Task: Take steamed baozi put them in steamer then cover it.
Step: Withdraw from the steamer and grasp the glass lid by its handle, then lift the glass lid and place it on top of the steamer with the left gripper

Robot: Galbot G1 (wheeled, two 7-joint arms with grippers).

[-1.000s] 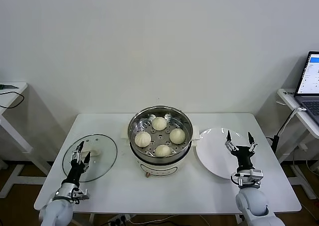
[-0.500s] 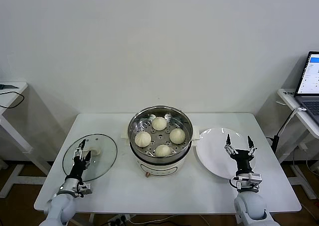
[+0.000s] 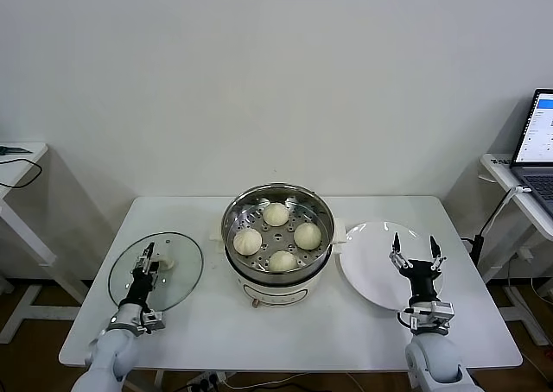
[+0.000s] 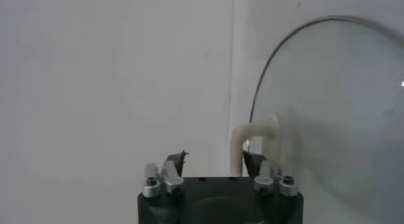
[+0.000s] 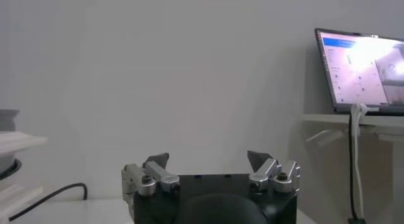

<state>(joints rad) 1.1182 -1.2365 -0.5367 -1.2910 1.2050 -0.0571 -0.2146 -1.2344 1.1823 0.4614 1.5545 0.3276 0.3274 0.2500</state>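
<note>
On table's left, cover flat, handle up.

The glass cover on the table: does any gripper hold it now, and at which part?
No. The cover lies flat on the table, unheld. The left gripper is open, by its cream handle but not closed on it. The right gripper is open over the plate, empty.

Four baozi in steamer, cover on table beside.
</note>
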